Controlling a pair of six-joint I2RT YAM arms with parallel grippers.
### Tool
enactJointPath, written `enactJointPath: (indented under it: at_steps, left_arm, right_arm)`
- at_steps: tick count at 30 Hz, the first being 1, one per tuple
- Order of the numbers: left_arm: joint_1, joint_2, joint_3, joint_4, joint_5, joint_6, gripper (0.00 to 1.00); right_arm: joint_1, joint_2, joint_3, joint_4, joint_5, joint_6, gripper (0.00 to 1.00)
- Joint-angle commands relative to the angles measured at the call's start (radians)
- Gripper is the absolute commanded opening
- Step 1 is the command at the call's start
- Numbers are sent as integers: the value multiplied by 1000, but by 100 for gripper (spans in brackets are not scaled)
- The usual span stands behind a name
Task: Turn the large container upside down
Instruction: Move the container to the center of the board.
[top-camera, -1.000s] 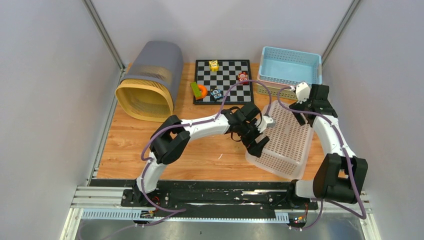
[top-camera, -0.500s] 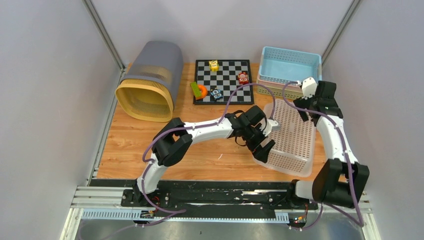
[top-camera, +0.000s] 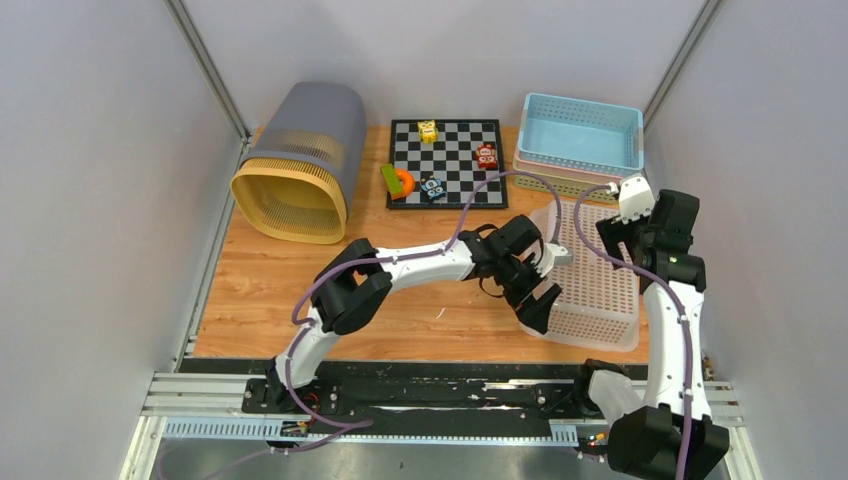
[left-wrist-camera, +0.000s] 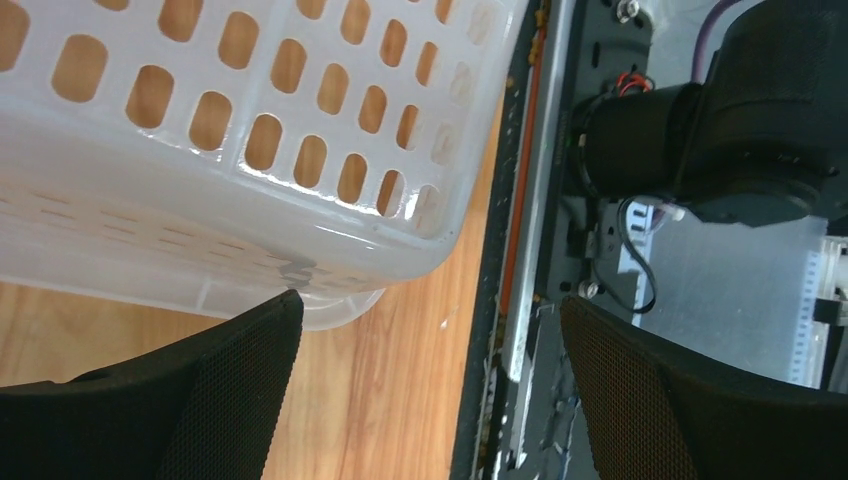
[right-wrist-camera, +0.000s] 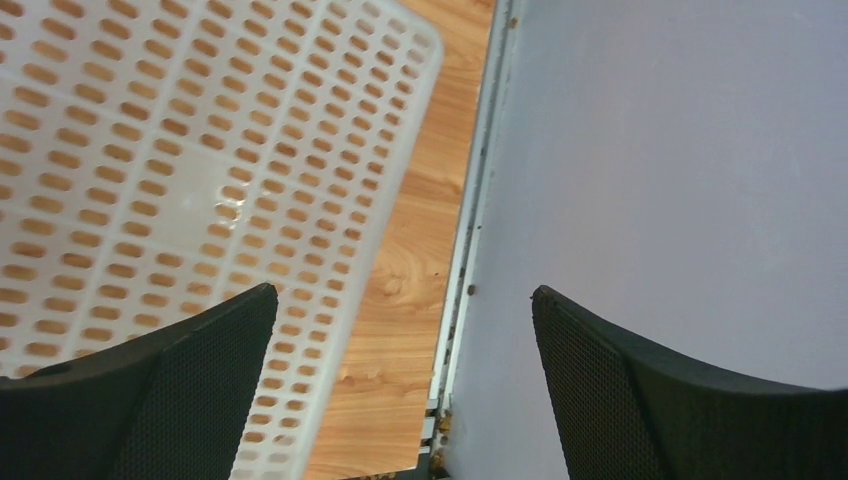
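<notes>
The large container (top-camera: 595, 270) looked light, bendy and slippery; its rim (left-wrist-camera: 340, 312) seemed best to grab. The left pincer (left-wrist-camera: 428, 330) and right pincer (right-wrist-camera: 402, 300) were spread wide, holding nothing.

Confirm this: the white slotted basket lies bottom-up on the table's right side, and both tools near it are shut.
Not quite. Both tools are open, not shut: the wrist views show the left tool and the right tool with fingers spread wide, gripping nothing. The rest stands: the white slotted basket lies bottom-up on the right side of the table.
</notes>
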Motion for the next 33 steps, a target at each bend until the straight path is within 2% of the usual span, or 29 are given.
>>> enactJointPath:
  at_steps: [1,5,7,9,11,14,20,23,26,33]
  left_arm:
    - [-26,63,88,40,49,-30,100]
    - [-31,81,140,27,84,-38,100]
    - [-26,61,166,-35,63,2,100]
    - [-3,7,154,-69,40,47,100]
    - [42,-74,98,-59,39,60,100]
    - [134,-210,3,-76,40,137,100]
    - [353,-407,-63,-318,17,368,100]
    - [454,-496,-158,-365,21,443,100]
    - [546,-599,-292,-361,42,495,100]
    - [698,-798,-514,-374,53,624,100]
  right_arm:
    - [-17,-15,-29,-60,-73,40,100]
    - [-17,0,-2,-75,-156,97,99]
    - [-17,-1,9,-76,-244,134,98]
    - [-9,-5,20,-67,-342,178,96]
    - [24,2,43,-67,-376,217,95]
    - [95,12,74,-56,-348,249,95]
    - [318,67,58,41,-163,259,95]
    - [397,118,21,106,-82,255,95]
    - [436,165,-24,175,-20,244,95]
    - [450,226,-76,179,53,221,95]
